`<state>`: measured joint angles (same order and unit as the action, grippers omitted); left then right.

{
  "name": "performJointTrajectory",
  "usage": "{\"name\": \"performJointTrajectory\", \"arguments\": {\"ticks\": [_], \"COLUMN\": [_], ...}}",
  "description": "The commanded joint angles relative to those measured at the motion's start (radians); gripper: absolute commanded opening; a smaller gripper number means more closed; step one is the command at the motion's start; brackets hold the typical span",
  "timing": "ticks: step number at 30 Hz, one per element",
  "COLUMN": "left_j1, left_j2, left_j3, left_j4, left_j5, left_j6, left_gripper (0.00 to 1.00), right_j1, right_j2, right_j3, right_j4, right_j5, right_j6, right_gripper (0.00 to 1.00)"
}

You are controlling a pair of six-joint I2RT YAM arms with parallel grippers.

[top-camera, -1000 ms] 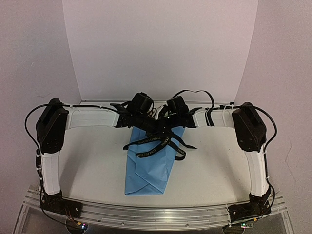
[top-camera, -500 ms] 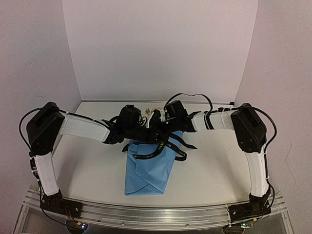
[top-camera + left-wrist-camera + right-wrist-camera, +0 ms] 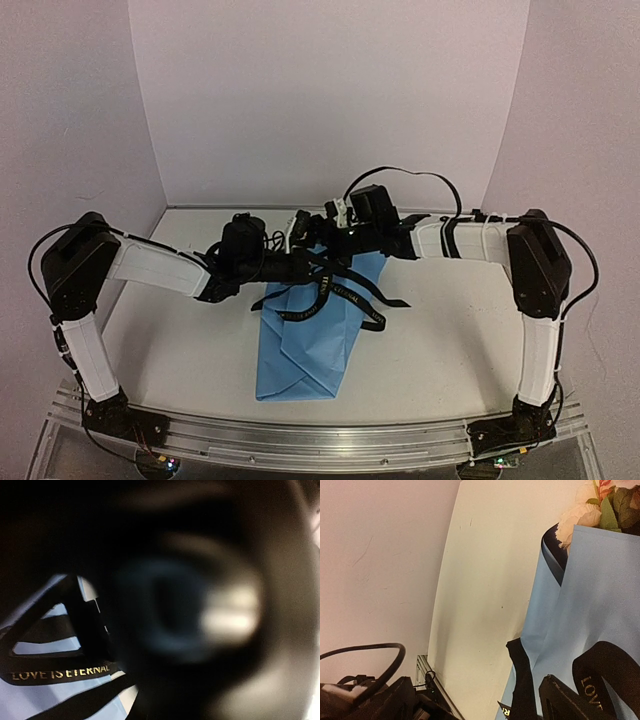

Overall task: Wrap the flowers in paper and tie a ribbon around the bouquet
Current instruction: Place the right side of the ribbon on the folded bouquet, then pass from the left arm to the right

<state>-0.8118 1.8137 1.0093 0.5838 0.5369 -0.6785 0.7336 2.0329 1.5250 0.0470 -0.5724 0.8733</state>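
Honestly, the flowers [image 3: 580, 515] were wrapped in the paper [image 3: 300, 350], and the ribbon [image 3: 60, 672] sat looped but looked untightened beside the closed-up left end effector [image 3: 300, 266]; right end effector [image 3: 318, 228], couldn't tell.

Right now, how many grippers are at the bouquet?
2. The left gripper is at the ribbon on the bouquet's left side. The right gripper is at the far end by the flowers. Neither is hidden.

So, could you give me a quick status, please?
Left jaws shut by the ribbon, right jaws unclear. Bouquet wrapped, ribbon looped over it, ends loose. Nothing blocking.
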Motion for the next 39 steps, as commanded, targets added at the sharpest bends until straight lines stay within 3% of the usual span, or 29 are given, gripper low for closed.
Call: {"name": "performJointTrajectory", "arguments": {"ticks": [1,15,22,31,39], "left_j1": [0.006,0.031,0.045,0.064,0.082], "left_j2": [0.011,0.086,0.139,0.191,0.217], "left_j3": [-0.012,0.01,0.054,0.1,0.145], "left_j4": [0.031,0.083,0.063,0.084,0.06], "left_j5": [0.019,0.044,0.062,0.112,0.165], "left_j6": [-0.037,-0.108,-0.153,-0.222,-0.263], "left_gripper": [0.0,0.0,0.0,0.0,0.0], "right_j1": [-0.007,-0.045,-0.037,0.036,0.118], "right_j2": [-0.088,-0.247,-0.316,-0.455,-0.373], "right_j3": [-0.029,-0.153,-0.211,-0.463,-0.436], "right_j4": [0.052,0.034,-0.078,0.005,-0.013], "right_j5": [0.016,0.136,0.224,0.376,0.48], "right_j6": [-0.033,-0.077,-0.139,-0.249,-0.34], "right_gripper": [0.94,0.98,0.97,0.71,0.57]}}
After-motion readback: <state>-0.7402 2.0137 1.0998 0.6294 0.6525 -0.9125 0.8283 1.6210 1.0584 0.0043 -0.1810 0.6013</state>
